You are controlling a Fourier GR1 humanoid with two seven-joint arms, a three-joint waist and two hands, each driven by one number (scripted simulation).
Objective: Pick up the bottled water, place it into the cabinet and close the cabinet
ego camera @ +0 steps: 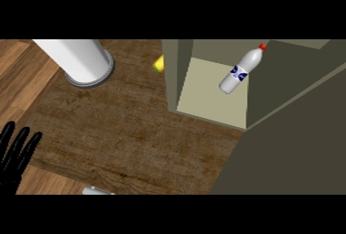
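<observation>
left hand [14, 153], fingers straight up

glossy plastic bottle [241, 69], matt wood counter [128, 132]

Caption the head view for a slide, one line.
Bottled water sits inside the cabinet, whose door is open; the left hand rests open at the view's left edge.
</observation>
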